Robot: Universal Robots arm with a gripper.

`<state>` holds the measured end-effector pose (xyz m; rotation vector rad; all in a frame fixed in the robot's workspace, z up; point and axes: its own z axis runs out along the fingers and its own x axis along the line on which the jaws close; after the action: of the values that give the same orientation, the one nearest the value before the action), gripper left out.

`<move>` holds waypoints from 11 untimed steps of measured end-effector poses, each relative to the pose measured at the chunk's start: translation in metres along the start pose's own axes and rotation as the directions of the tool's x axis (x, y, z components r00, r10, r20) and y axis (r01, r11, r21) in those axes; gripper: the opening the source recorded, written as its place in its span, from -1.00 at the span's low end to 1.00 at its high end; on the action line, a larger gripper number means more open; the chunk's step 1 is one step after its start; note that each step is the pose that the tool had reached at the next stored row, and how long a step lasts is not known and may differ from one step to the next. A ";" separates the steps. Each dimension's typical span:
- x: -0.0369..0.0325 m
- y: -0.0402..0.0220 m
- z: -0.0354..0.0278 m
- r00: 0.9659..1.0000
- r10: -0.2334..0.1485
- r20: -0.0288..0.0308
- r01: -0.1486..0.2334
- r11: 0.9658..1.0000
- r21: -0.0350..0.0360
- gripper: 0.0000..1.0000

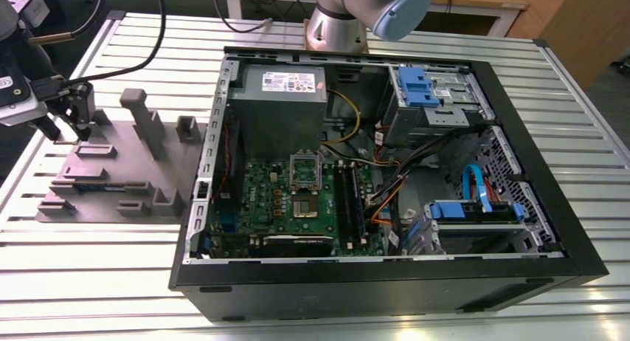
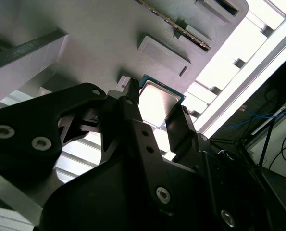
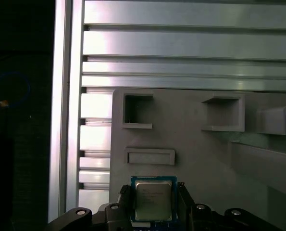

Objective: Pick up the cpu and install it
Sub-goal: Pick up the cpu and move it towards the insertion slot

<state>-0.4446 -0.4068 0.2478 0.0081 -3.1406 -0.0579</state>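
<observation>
End effector: the end effector (image 1: 67,133) is narrowed onto the cpu (image 3: 153,201), with one of its dark fingers (image 3: 125,204) against each of two opposite edges.
Cpu: it is caught between the fingertips, its silver-grey top facing the first wrist view and a green rim showing around it. In the second wrist view it catches a bright glare.
Directly beneath: the grey holder plate (image 3: 195,144), with its shallow pockets and raised ledges. The cpu is already clear of the plate, not resting on it.
Beside the end effector: the plate's upright posts (image 1: 138,116) stand near, on the side toward the computer case (image 1: 551,274).
Under the plate: the slatted metal counter (image 3: 181,43), whose outer edge runs close by.
Farther out: the case lies open-side up, well apart from the end effector, beyond the plate toward the exterior view's right. On its motherboard (image 1: 265,201) the shiny socket frame (image 1: 304,166) shows a green centre.
Progress: the grasp looks made. The cpu is nowhere near the case, so the installation is not done; I judge the task early.
Edges and room: it is tight low down, with posts and ledges close to the fingers. Above the plate it is open. Inside the case, the walls, cables (image 1: 394,186) and the big grey box (image 1: 283,97) crowd the area around the socket frame.
</observation>
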 end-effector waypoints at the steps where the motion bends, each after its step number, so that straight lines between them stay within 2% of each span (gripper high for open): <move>1: 0.0000 0.0000 -0.0006 1.000 0.000 0.000 0.000 1.000 0.000 -0.06; 6: 0.0000 0.0001 -0.0037 1.000 0.000 0.000 0.000 1.000 0.000 -0.06; 11: 0.0000 0.0001 -0.0039 1.000 0.000 0.000 0.000 1.000 -0.001 -0.06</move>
<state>-0.4447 -0.4068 0.2517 0.0081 -3.1407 -0.0588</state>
